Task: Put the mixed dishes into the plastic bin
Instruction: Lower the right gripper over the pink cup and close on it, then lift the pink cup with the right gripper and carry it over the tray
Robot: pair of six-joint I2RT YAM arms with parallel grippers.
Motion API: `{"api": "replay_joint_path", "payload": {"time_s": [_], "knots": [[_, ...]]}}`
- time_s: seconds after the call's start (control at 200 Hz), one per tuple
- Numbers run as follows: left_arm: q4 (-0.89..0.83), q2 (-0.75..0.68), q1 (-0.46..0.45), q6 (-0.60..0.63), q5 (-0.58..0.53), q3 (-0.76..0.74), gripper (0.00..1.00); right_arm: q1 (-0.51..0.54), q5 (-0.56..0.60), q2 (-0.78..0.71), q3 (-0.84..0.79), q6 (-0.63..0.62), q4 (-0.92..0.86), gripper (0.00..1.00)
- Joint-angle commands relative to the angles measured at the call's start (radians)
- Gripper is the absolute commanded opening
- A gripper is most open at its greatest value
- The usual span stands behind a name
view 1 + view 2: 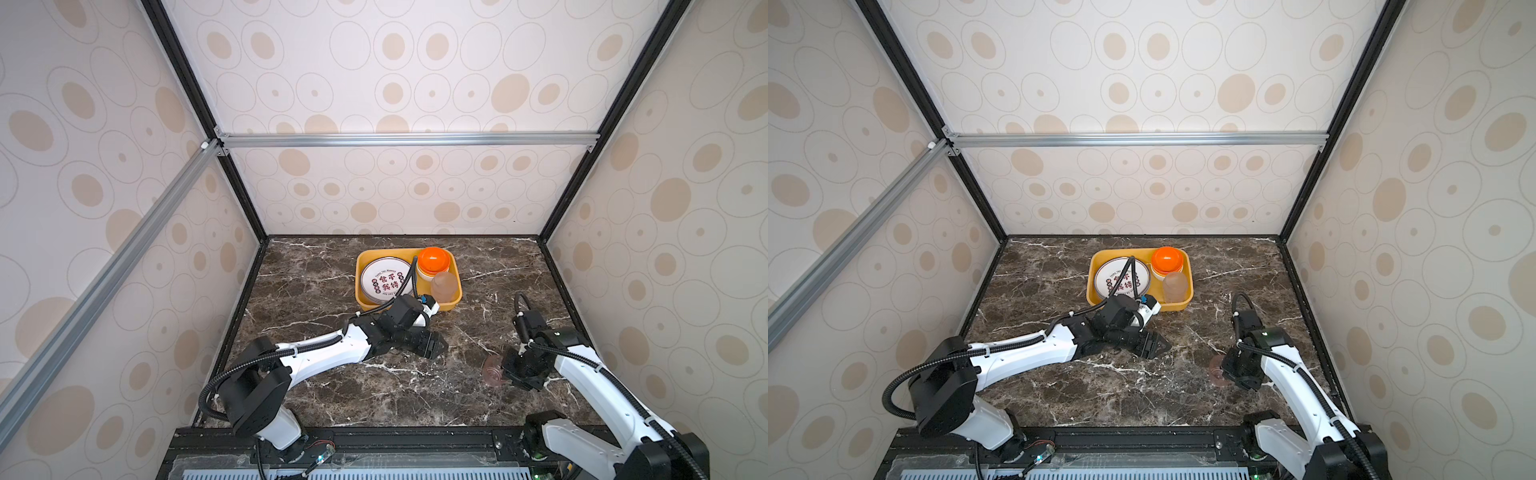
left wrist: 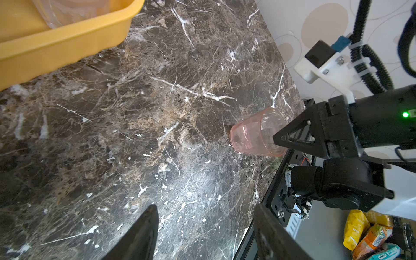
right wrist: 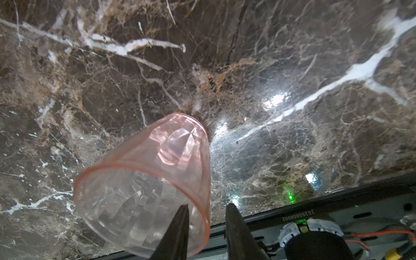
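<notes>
A pink cup (image 1: pixel 492 370) (image 1: pixel 1217 368) stands upright on the marble at the front right, its mouth toward my right gripper (image 1: pixel 509 368) (image 3: pixel 207 205). One finger is inside the rim and one outside; a gap still shows beside the wall of the pink cup (image 3: pixel 146 180). The yellow plastic bin (image 1: pixel 451 305) (image 1: pixel 1177 306) at the back holds a white plate (image 1: pixel 384 279) with red characters, an upside-down orange bowl (image 1: pixel 433 258) and a translucent cup (image 1: pixel 444 286). My left gripper (image 1: pixel 436 347) (image 2: pixel 206 206) hovers open and empty in front of the bin.
Patterned walls with black and aluminium frame posts close in the marble table (image 1: pixel 374 395) on three sides. The left arm stretches across the middle toward the bin's front wall (image 2: pixel 56 49). Snack packets (image 2: pixel 369 234) lie below the table's front edge.
</notes>
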Motion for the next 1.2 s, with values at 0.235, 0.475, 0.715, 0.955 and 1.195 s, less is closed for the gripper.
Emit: {"api": "replay_joint_path", "payload": {"time_s": [0.235, 0.475, 0.715, 0.955, 1.195], "knots": [[-0.001, -0.001, -0.011, 0.012, -0.026, 0.026, 0.67, -0.005, -0.006, 0.031, -0.012, 0.007, 0.015, 0.18], [0.004, -0.011, -0.011, 0.009, -0.028, 0.023, 0.67, -0.005, -0.017, 0.038, 0.003, -0.003, 0.013, 0.08], [0.040, -0.048, 0.002, -0.006, -0.025, -0.007, 0.67, -0.003, -0.018, 0.050, 0.041, -0.022, 0.004, 0.05], [0.063, -0.102, 0.043, -0.035, -0.045, -0.051, 0.67, -0.004, -0.023, 0.090, 0.098, -0.043, 0.006, 0.04], [0.058, -0.150, 0.087, -0.053, -0.081, -0.082, 0.67, 0.000, -0.025, 0.170, 0.185, -0.077, 0.020, 0.04]]}}
